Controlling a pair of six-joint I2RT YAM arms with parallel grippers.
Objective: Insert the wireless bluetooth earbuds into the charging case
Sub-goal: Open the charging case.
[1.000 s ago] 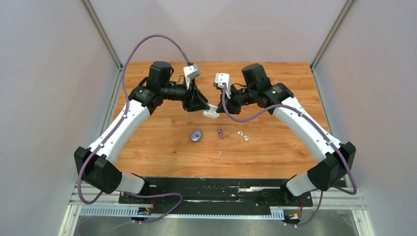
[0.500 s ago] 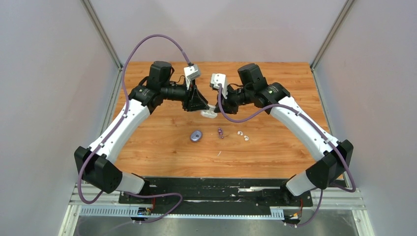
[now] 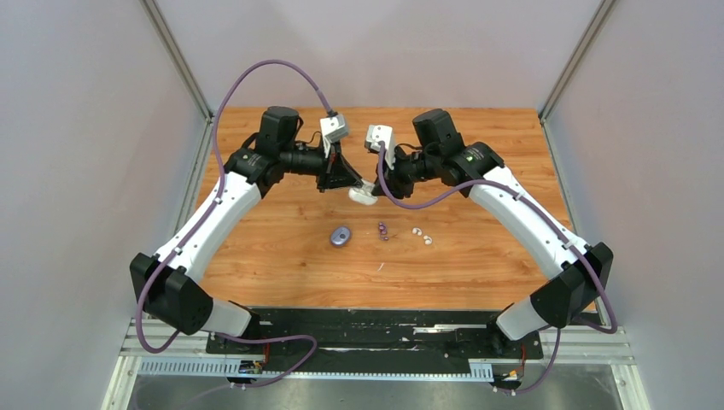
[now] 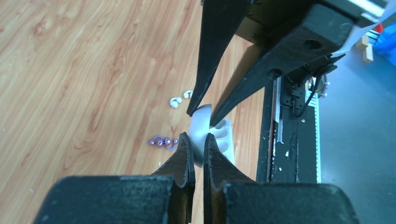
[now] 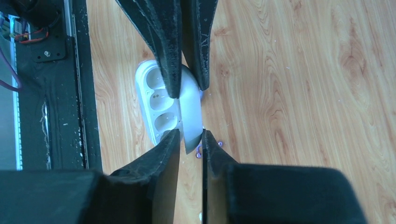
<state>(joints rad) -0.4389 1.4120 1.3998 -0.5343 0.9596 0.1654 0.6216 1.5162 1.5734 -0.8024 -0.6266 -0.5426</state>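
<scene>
Wood table (image 3: 282, 282), near to far. Tiny white speck (image 3: 381, 267) lies alone toward the front edge. Behind it, a row on the bare wood:
- closed purple case (image 3: 341, 236) on the left, lying flat
- two purple earbuds (image 3: 382, 229) just beside each other in the middle, near that case but apart from it
- two white earbuds (image 3: 422, 236) on the right, close together, apart from the purple pair

All four buds lie loose on the table, and neither gripper is touching them.

Farther back, at the table's middle, the white case (image 3: 364, 196) sits open between the two grippers. Its lid (image 5: 190, 116) stands on edge and the sockets in the base show to the right wrist camera. The base hangs above the wood.

Left gripper (image 4: 196, 137): jaws closed down tight, pinching the lid at one end.

Right gripper (image 5: 191, 134): comes in from the opposite side. Jaws are a narrow slit apart with the lid's other end between them. Cannot tell whether they press on it or just straddle it.
</scene>
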